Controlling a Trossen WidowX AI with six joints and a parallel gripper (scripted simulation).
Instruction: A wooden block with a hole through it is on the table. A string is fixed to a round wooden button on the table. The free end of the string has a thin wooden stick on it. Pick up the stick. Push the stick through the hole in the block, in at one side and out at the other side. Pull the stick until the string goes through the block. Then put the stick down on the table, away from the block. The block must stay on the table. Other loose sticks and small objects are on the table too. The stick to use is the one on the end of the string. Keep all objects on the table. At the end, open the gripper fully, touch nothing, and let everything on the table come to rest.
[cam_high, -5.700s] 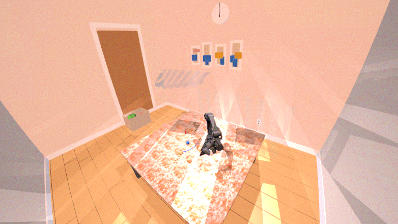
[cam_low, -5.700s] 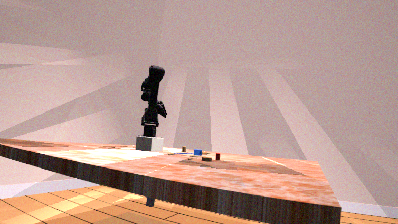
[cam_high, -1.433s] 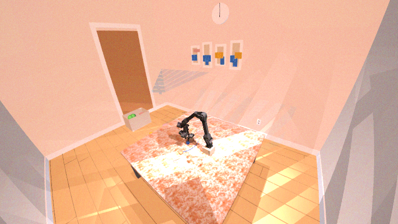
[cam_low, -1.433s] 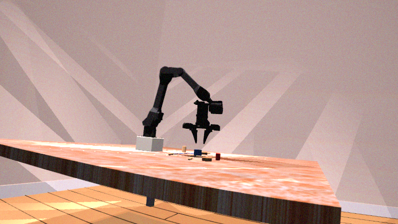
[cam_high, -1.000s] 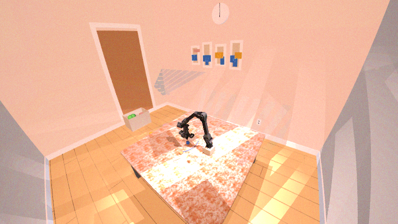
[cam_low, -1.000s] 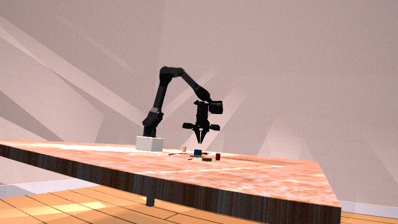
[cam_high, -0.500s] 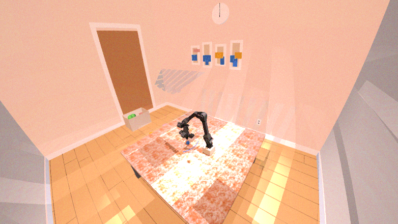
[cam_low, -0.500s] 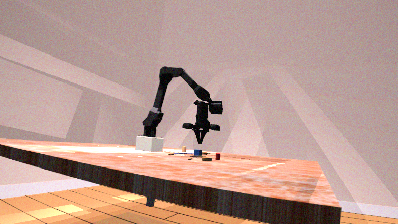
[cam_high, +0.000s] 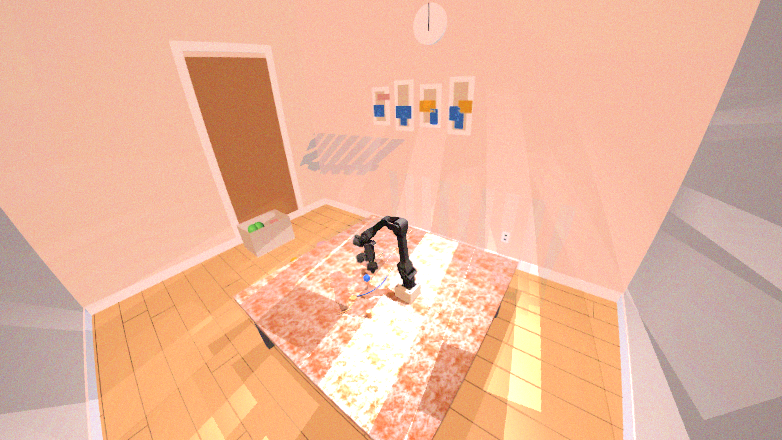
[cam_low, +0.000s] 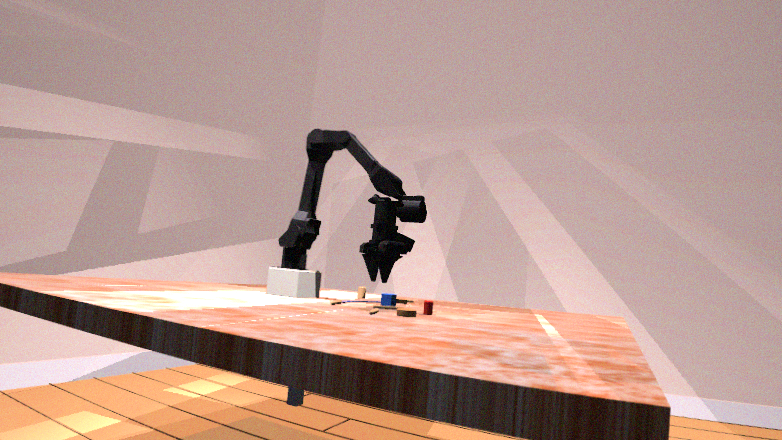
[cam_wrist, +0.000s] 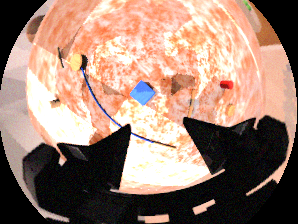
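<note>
The blue block (cam_high: 366, 278) (cam_low: 388, 299) (cam_wrist: 142, 93) stands on the table; its hole cannot be made out. The round yellowish button (cam_high: 352, 297) (cam_low: 406, 313) (cam_wrist: 76, 61) lies to one side of it. A blue string (cam_high: 373, 290) (cam_wrist: 95, 100) curves from the button past the block, apart from it. Its free end carries the thin dark stick (cam_wrist: 165, 145), which lies on the table and shows between and beyond the fingers in the wrist view. My gripper (cam_low: 378, 281) (cam_wrist: 157, 123) is open and empty, pointing down, above the table and the block.
A red cylinder (cam_low: 428, 307) (cam_wrist: 226, 85) stands beyond the block. A tan cylinder (cam_low: 361, 292) stands nearer the arm's pale base (cam_high: 407, 293) (cam_low: 292, 281). A loose tan stick (cam_wrist: 191, 102) and a dark stick (cam_wrist: 61, 57) lie on the table.
</note>
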